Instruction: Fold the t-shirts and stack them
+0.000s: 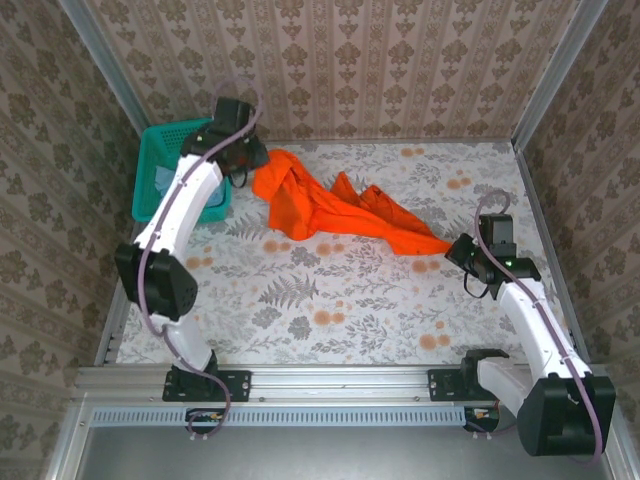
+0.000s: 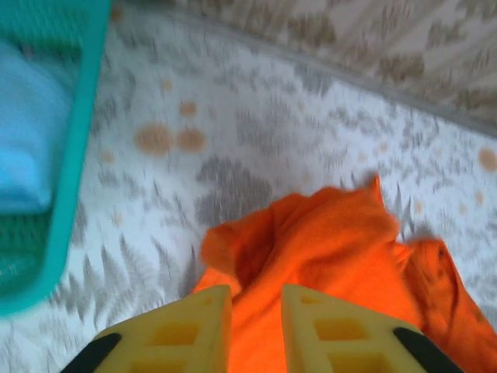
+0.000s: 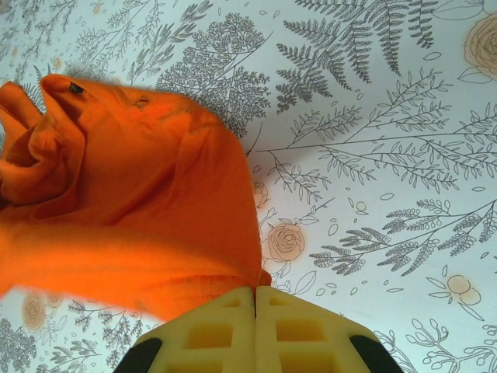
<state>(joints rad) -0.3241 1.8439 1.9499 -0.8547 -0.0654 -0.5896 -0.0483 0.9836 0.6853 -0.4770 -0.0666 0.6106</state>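
right claw (image 3: 255,299) pinches orange tee (image 3: 132,202), the gripped edge hidden.

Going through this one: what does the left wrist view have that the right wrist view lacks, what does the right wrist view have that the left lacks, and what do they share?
Left wrist, not right wrist: the teal basket with the light-blue t-shirt inside it, and the left claw, fingers apart above the orange t-shirt. Right wrist, not left wrist: the right claw, fingers pressed together at that shirt's edge, apparently pinching it. Both: the orange t-shirt, crumpled on the floral table cover.
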